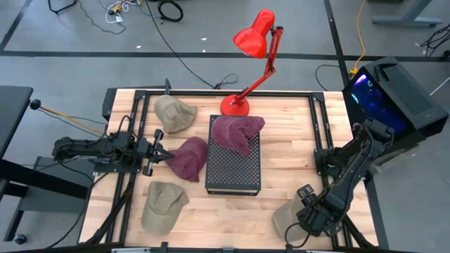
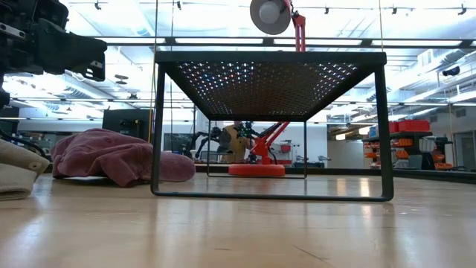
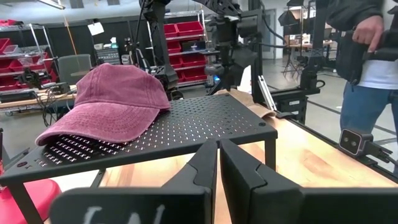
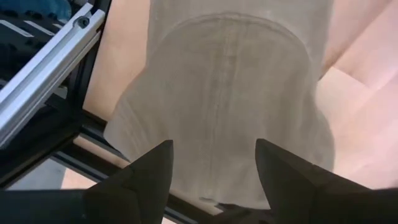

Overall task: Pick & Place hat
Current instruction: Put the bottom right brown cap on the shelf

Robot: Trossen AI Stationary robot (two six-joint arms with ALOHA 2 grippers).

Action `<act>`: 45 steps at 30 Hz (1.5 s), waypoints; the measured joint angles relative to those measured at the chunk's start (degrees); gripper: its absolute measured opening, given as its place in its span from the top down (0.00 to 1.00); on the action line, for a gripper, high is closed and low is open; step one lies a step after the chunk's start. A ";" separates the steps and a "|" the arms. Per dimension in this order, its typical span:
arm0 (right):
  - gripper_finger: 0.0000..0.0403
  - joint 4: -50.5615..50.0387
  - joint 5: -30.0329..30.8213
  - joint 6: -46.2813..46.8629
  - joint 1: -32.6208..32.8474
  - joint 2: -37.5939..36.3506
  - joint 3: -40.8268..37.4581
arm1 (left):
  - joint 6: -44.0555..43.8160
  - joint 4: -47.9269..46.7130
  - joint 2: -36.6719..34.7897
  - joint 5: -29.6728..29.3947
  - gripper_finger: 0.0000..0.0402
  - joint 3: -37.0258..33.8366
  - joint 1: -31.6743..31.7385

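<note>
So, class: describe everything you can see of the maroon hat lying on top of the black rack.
The maroon hat is a soft cap of faded, washed-looking cloth, with a seamed rounded crown and a curved brim. It lies crown up on the far end of the black perforated rack, near the red lamp base, its brim resting flat on the mesh. Nothing else touches it; neither hand is near it.

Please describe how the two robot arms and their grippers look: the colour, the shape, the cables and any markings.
Both arms are black and built of jointed segments with rounded housings. The left gripper ends in two dark, wedge-shaped fingers; a pale handwritten marking shows on its body, unreadable. The right gripper has two matte dark fingers with slanted tips. Black cables run beside both arms.
</note>
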 joint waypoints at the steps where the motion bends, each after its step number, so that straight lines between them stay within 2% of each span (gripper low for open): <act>1: 0.43 0.12 -0.09 0.20 0.00 0.27 0.00 | 0.00 0.00 0.00 0.00 0.94 0.00 -0.02; 13: 0.44 0.23 -0.32 0.35 0.09 1.50 0.00 | 0.00 0.01 0.00 0.00 0.94 0.01 0.00; 33: 0.62 0.28 -0.28 -1.20 0.09 1.50 0.00 | 0.00 -0.01 0.00 0.00 0.94 0.01 0.00; 39: 0.62 0.13 -0.25 -1.92 0.14 1.50 0.00 | 0.00 0.01 0.00 0.00 0.94 0.00 -0.01; 45: 0.56 -0.60 1.76 -0.70 1.00 1.39 0.00 | 0.00 0.01 0.00 0.00 0.94 -0.02 0.00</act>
